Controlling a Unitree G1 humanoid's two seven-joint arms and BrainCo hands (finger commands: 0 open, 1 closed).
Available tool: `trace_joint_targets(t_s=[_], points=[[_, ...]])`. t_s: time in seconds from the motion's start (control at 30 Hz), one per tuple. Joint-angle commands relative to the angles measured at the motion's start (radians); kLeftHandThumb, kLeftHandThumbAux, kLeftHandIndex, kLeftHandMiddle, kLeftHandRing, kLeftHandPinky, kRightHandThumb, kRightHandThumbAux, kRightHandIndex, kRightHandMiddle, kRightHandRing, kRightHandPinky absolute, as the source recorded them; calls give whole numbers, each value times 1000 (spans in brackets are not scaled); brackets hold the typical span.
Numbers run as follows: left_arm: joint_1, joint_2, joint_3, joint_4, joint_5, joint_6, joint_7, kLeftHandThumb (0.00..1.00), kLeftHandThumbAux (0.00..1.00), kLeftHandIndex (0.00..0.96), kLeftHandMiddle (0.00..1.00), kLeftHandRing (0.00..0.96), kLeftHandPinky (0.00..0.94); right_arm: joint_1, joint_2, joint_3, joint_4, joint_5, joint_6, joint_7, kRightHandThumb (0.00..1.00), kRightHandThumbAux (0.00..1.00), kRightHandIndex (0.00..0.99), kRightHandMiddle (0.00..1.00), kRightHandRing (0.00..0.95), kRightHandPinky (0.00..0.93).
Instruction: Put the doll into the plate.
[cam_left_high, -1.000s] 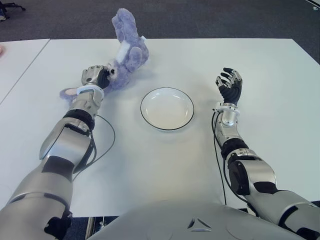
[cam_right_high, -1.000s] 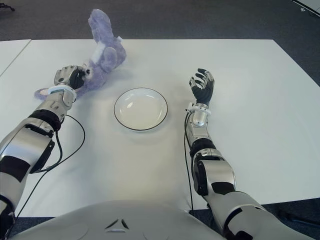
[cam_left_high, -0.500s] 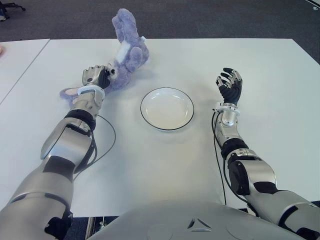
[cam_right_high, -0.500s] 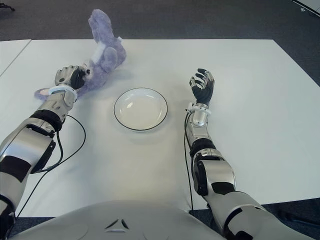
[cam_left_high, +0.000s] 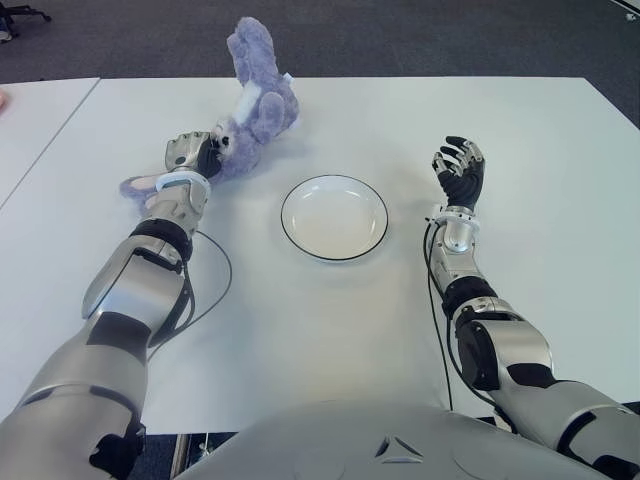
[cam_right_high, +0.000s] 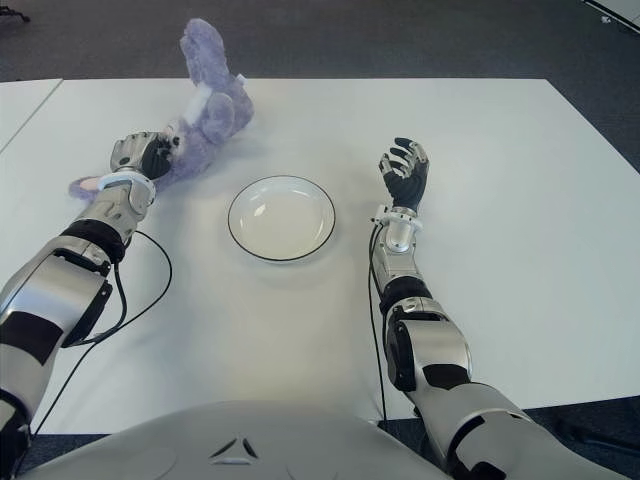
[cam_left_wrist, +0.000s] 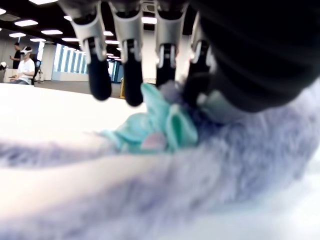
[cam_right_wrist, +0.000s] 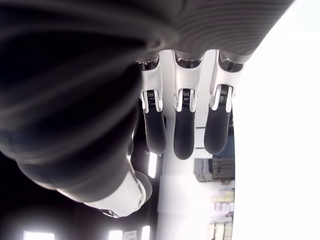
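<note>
While the right hand (cam_left_high: 459, 170) idles open, the left hand (cam_left_high: 191, 153) keeps gripping the barely shifted doll (cam_left_high: 252, 105).

No legible text, label, brand, number or sign anywhere.

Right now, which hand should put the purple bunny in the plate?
The left hand. Its fingers already close on the doll, just left of the empty plate. The right hand is open, holds nothing, and shows to the right of the plate.
</note>
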Motion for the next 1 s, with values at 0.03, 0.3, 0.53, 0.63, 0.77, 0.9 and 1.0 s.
trace_joint_targets(t_s=[0.03,0.3,0.53,0.63,0.77,0.9,1.0], points=[[153,-34,-65,-15,45,-14,-139,438,453,257,168,178,219,342,110,10,215,-16,22,14,517,896,315,280,293,329],[371,114,-75,-470,20,-28,-298,360,432,182,78,75,84,346,111,13,212,-16,19,8,513,892,309,279,290,333],[602,318,-28,-932,-93,-50,-543,342,428,156,35,43,104,346,111,13,213,-10,19,10,513,897,311,275,285,319],[676,405,-5,-1112,-154,-40,-640,344,431,146,25,45,118,347,109,16,213,-12,21,6,523,898,313,277,284,311],[740,499,26,-1280,-256,-43,-761,350,435,129,26,76,190,347,108,20,214,-16,23,1,524,899,312,277,284,311],[756,549,39,-1375,-307,-13,-859,344,427,127,31,89,200,346,107,21,213,-16,23,2,520,899,311,275,282,307],[780,585,53,-1455,-330,10,-908,320,411,124,34,92,186,346,107,20,213,-14,23,4,521,902,312,274,279,308]])
